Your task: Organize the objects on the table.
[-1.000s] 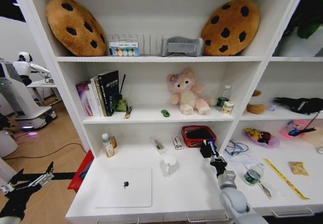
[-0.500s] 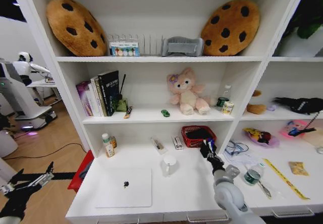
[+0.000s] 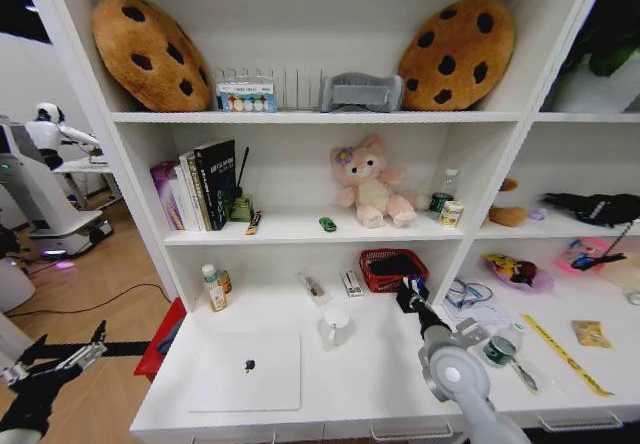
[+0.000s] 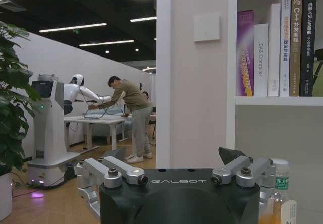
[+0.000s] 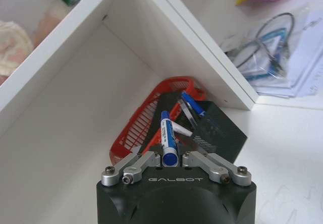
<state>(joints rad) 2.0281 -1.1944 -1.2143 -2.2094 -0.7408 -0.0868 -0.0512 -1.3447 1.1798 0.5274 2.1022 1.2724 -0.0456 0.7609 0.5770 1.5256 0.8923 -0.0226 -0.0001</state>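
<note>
marker [image 5: 168,136] blue-white | basket [image 5: 145,119] red | pen cup [image 5: 214,129] black | laptop [image 3: 247,372] silver

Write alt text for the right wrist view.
The right gripper holds a blue marker between its fingers, pointed at a black pen cup with pens in it. A red mesh basket sits behind, against the white shelving.

Bright, even; wide-angle edge warp

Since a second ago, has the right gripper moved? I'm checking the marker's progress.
Yes. The right gripper, shut on the blue-and-white marker, moved toward the red mesh basket, over the black pen cup.
</note>
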